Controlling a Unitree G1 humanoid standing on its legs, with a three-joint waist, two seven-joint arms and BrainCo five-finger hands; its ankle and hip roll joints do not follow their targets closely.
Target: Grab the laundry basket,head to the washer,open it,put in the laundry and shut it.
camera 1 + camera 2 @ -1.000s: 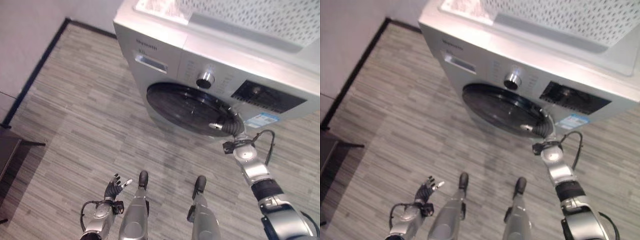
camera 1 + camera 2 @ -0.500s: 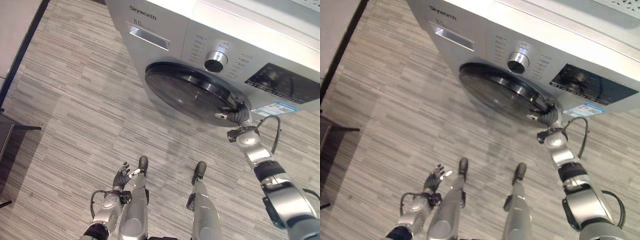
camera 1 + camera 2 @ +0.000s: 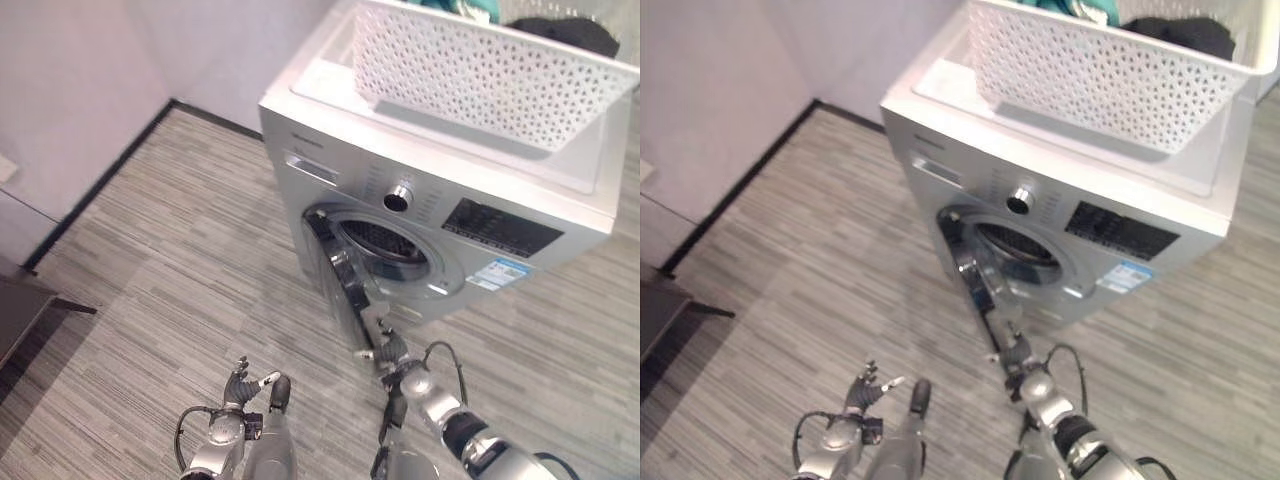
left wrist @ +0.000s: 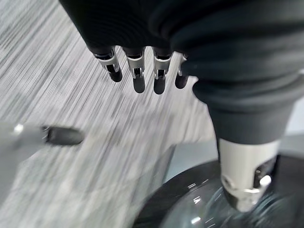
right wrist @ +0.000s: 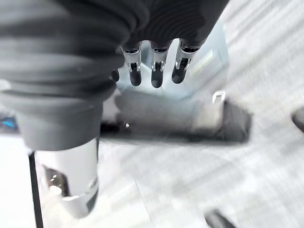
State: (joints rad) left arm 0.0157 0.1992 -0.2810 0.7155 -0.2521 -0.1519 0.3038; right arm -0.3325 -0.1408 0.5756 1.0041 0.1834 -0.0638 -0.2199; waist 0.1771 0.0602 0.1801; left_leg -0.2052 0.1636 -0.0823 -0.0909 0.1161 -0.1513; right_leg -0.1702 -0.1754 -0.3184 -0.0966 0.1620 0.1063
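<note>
Left eye view gives you the silver washing machine (image 3: pixel 440 230) with its round door (image 3: pixel 335 270) swung open toward the robot's left, the drum opening (image 3: pixel 385 240) exposed. On top of the washer sits the white perforated laundry basket (image 3: pixel 480 75), with dark and teal laundry (image 3: pixel 560 30) showing above its rim. Your right hand (image 3: pixel 392 352) is low in front of the washer, just beside the lower edge of the open door; in its wrist view the fingers (image 5: pixel 154 73) hang straight and spread, holding nothing. Your left hand (image 3: pixel 240 383) is down near the striped wood-look floor (image 3: pixel 180 270), well apart from the machine, its fingers (image 4: pixel 137 76) likewise relaxed and empty.
</note>
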